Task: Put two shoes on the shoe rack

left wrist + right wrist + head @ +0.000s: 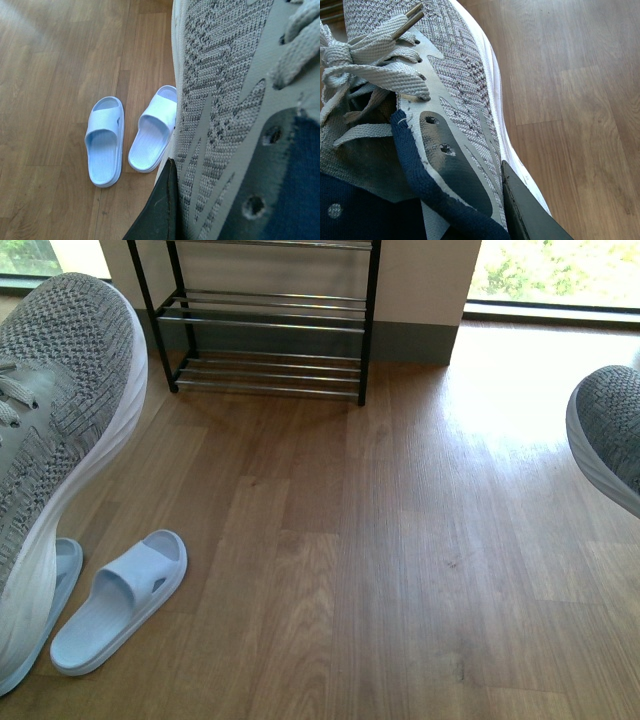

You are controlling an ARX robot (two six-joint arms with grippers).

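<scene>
Left sneaker [55, 440] and right sneaker [612, 430], grey knit, thick white soles: both are up off the floor [400, 570]. The left one hangs toe-up at your left. Only the toe of the right one shows, at the far right.

Left claw [162, 215] is clamped on its shoe near the collar, one dark finger flat against the outer knit. Right claw [527, 210] has the same hold on its own shoe. The second finger of each is hidden, probably inside.

Expect a light shoe with a soft, yielding upper and a springy sole. Held at the collar, the toe may sag and swing, so go gently.

The laces [365, 75] hang loose and could snag.

The shoe rack [270, 320] stands ahead, well apart from both shoes. Its bars are thin, so land each sole across several.

The pale blue slides [120, 600] lie on the floor below the left sneaker.
</scene>
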